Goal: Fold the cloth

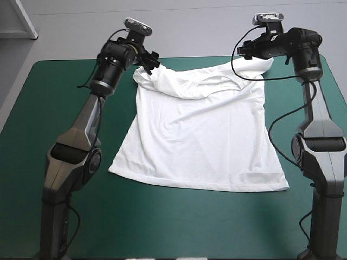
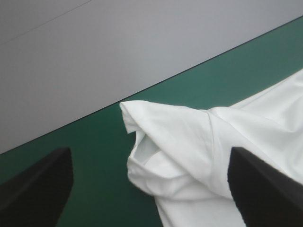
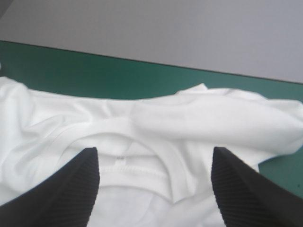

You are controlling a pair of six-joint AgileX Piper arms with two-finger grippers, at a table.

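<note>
The white T-shirt [image 1: 200,130] lies spread on the teal-green cover [image 1: 54,108], hem toward the near side and collar end bunched along the far edge. My left gripper [image 1: 153,60] hovers at the far left shoulder. It is open in the left wrist view, where the gripper [image 2: 149,153] has the crumpled sleeve [image 2: 170,146] lying between and ahead of its fingers. My right gripper [image 1: 244,51] is over the far right shoulder. It is open too, and in the right wrist view the gripper [image 3: 155,153] has the collar [image 3: 137,153] between its fingers [image 3: 71,189].
The table's far edge [image 2: 189,78] runs just beyond the shirt's bunched top, with grey floor behind it. Bare teal-green cover [image 1: 179,222] stretches in front of the hem and along both sides of the shirt.
</note>
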